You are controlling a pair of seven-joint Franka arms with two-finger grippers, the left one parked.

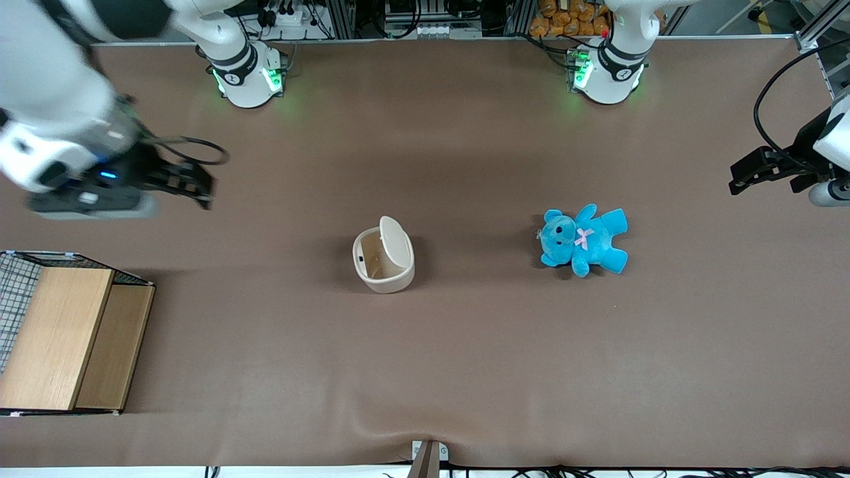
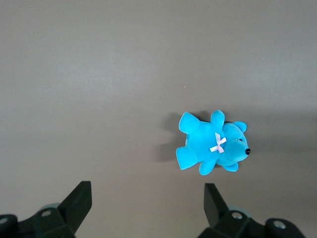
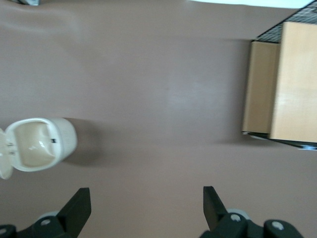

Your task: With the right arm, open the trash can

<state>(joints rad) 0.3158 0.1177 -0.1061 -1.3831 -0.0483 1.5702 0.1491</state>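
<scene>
The wooden box (image 1: 70, 338) is sitting nearest the front camera, toward the working arm's end of the brown surface (image 1: 425, 372). The trash can (image 1: 383, 259) is standing mid-surface with its lid (image 1: 395, 240) tipped upright, exposing the beige inside, so the opening looks done. The right arm's claw (image 1: 199, 184) is hanging well apart from the trash can, fingers spread wide and gripping nothing. A blue teddy bear (image 1: 584, 240) is lying beside the trash can, toward the parked arm's end.
</scene>
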